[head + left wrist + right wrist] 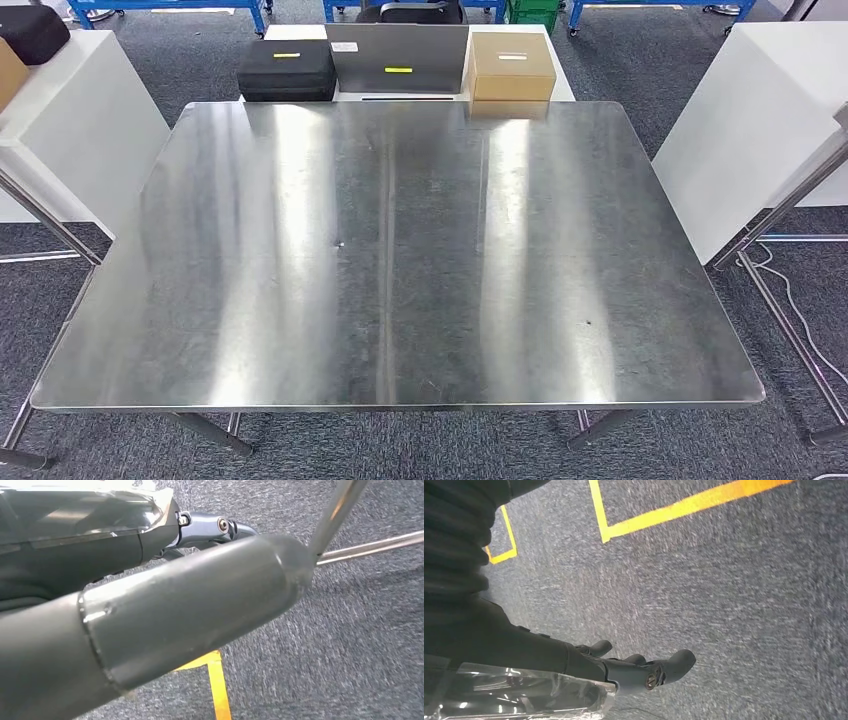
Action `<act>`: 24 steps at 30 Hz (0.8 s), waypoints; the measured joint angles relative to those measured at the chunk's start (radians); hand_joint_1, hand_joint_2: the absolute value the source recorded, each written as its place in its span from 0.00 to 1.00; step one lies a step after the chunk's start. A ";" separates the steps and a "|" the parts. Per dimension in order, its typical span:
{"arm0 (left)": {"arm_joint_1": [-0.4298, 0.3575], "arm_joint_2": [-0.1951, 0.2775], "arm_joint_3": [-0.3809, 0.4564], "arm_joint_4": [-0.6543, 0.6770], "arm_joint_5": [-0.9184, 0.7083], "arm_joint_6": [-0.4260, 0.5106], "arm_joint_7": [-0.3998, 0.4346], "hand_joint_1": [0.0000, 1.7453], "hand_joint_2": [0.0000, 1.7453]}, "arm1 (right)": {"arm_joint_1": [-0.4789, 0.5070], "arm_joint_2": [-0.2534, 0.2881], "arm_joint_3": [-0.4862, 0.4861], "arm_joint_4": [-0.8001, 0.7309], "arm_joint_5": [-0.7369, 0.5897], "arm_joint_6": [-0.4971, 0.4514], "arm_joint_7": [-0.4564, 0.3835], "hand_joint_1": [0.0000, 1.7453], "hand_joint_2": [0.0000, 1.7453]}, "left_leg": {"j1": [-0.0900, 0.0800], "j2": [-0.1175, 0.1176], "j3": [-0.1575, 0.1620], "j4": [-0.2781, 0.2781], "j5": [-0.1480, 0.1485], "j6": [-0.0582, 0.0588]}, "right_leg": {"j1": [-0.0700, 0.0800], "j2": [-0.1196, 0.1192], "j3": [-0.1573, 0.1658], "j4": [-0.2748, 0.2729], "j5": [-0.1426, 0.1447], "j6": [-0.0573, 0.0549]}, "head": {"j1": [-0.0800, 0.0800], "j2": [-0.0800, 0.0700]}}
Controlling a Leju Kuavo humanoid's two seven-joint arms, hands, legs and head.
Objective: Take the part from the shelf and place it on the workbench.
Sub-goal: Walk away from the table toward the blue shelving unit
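Clear-wrapped part [524,695], seemingly gripped by right hand [624,672].

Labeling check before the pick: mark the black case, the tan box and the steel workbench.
black case [286,68]: head view, middle of its top face.
tan box [511,62]: head view, middle of its top face.
steel workbench [300,300]: head view, bare patch of its top, left of centre.

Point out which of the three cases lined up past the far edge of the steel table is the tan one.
It is the tan box at the right end of the row. The middle one is a grey case and the left one a black case, both with yellow labels; its label is white.
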 joint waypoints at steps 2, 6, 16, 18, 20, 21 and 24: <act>-0.003 0.002 0.000 0.000 -0.001 0.000 -0.001 0.00 0.00 | -0.002 0.001 0.000 0.001 -0.002 0.000 0.000 0.00 1.00 | -0.003 0.000 -0.004 0.010 -0.008 -0.018 | 0.002 0.005 0.034 -0.058 0.005 -0.009 | -0.001 0.000; -0.007 0.001 0.000 0.000 -0.006 -0.002 -0.002 0.00 0.00 | -0.002 0.001 0.000 0.001 -0.005 -0.001 0.003 0.00 1.00 | 0.004 -0.002 -0.009 0.019 -0.015 -0.033 | 0.005 0.008 0.028 -0.050 0.005 -0.039 | -0.006 0.000; -0.015 0.003 0.000 0.000 -0.009 -0.008 0.002 0.00 0.00 | -0.001 0.003 0.000 0.001 -0.008 -0.002 0.007 0.00 1.00 | -0.002 -0.006 -0.049 0.124 -0.053 -0.007 | 0.033 0.007 0.022 -0.049 0.015 -0.072 | -0.006 0.000; -0.019 0.003 0.000 0.000 -0.009 -0.009 0.003 0.00 0.00 | -0.001 0.005 0.000 0.001 -0.009 -0.003 0.007 0.00 1.00 | -0.010 -0.005 -0.013 0.047 -0.028 -0.001 | 0.038 0.006 0.020 -0.048 0.017 -0.069 | -0.005 0.000; -0.020 0.003 0.000 0.000 -0.010 -0.009 0.003 0.00 0.00 | -0.001 0.006 0.000 0.001 -0.009 -0.004 0.007 0.00 1.00 | -0.016 -0.005 -0.015 0.040 -0.024 0.001 | 0.038 0.005 0.018 -0.049 0.022 -0.060 | -0.004 0.000; -0.020 0.003 0.000 0.000 -0.010 -0.009 0.004 0.00 0.00 | -0.001 0.006 0.000 0.001 -0.008 -0.004 0.007 0.00 1.00 | -0.018 -0.005 -0.016 0.037 -0.021 0.004 | 0.039 0.004 0.017 -0.050 0.024 -0.054 | -0.005 0.000; -0.021 0.002 0.000 0.000 -0.010 -0.009 0.002 0.00 0.00 | -0.001 0.006 0.000 0.001 -0.007 -0.006 0.006 0.00 1.00 | -0.014 0.000 -0.018 0.025 -0.003 0.019 | 0.038 0.002 -0.011 0.001 -0.009 -0.049 | -0.002 0.000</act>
